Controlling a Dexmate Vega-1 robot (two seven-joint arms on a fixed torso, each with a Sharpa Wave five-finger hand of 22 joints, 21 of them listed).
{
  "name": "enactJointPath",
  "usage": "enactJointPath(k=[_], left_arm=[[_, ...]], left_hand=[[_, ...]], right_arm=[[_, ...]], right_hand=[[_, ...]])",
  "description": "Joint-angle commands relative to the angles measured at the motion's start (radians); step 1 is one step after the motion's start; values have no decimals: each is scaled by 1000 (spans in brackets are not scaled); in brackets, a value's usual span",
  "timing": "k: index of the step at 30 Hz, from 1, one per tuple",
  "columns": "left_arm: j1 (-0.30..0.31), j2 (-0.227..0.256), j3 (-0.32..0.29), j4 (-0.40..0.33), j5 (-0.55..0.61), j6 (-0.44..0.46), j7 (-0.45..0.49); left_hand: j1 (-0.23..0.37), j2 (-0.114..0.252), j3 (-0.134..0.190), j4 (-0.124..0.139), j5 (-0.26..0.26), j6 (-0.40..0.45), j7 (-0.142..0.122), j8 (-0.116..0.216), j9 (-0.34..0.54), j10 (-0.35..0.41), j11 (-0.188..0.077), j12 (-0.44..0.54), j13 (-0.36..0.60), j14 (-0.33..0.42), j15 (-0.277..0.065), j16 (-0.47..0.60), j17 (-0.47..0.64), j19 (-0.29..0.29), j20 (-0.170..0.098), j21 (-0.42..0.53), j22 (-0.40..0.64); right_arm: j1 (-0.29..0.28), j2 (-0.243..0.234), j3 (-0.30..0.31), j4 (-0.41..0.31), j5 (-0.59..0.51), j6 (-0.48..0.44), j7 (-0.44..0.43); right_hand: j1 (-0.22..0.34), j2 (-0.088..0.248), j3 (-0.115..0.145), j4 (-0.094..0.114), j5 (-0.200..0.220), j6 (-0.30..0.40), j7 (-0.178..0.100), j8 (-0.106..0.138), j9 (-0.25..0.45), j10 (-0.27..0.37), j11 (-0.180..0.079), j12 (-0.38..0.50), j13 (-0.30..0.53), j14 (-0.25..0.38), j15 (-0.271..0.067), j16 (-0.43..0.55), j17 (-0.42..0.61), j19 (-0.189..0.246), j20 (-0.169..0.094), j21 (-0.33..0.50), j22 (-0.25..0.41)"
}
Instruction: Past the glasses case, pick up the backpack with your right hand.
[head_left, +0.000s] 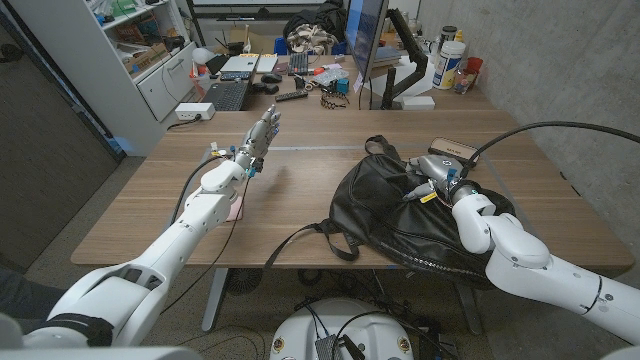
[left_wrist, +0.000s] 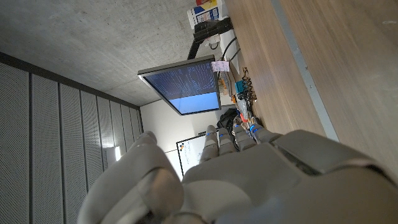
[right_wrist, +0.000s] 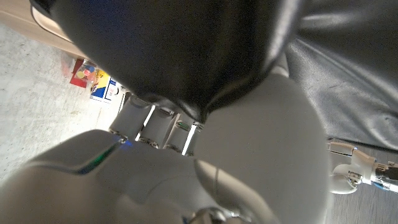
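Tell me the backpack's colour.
Black, with a leathery sheen; the backpack shows best in the head view.

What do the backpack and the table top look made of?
Backpack: black, soft, leather-like material, possibly faux; it slumps and folds, with a dull sheen on the creases. The right hand grips it, and black folds show against that hand in the right wrist view. Table: wood-grain top, matte finish, probably laminate; the streaked grain runs lengthwise with a pale seam line across it.
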Motion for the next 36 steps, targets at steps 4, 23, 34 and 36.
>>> enactJointPath(k=[4, 23, 34, 36], left_arm=[[-14, -5, 5, 6, 7, 4, -5], [-28, -18, 12, 28, 12, 6, -12], [-31, -21, 14, 26, 15, 12, -9], [-29, -21, 15, 24, 17, 12, -7]], left_hand=[[0, 10, -4, 0, -3, 9, 2, 5, 5, 4, -1, 7, 4, -4, 1, 5, 3, -3, -3, 6, 5], [1, 12, -6, 0, -4, 10, 2, 4, 5, 4, 0, 7, 4, -5, 1, 5, 3, -4, -5, 7, 5], [2, 13, -7, -1, -5, 10, 2, 4, 5, 4, -1, 7, 4, -4, 0, 5, 3, -5, -6, 7, 5], [2, 14, -8, -1, -5, 10, 3, 3, 5, 4, -2, 7, 4, -4, 0, 5, 3, -5, -6, 7, 5]], right_arm=[[-33, -49, 60, -85, -9, -44, -8], [-77, -98, 131, -159, 3, -65, -21], [-106, -118, 178, -184, 23, -58, -48], [-108, -120, 183, -189, 21, -61, -50]], right_hand=[[354, 359, -9, 0, 6, -4, -5, 5, 1, -8, -3, 21, 1, 27, -99, 8, -6, -8, -61, 14, 0], [364, 362, -18, -1, 7, -9, -4, 10, 5, -36, -3, 81, 0, 31, -98, 28, -23, -22, -62, 47, -10], [367, 364, -21, -1, 6, -7, -4, 12, 1, -50, -4, 113, -1, 26, -100, 35, -28, -26, -60, 70, -15], [368, 364, -22, -1, 6, -7, -4, 13, 1, -52, -4, 116, -1, 25, -100, 35, -29, -27, -60, 73, -16]])
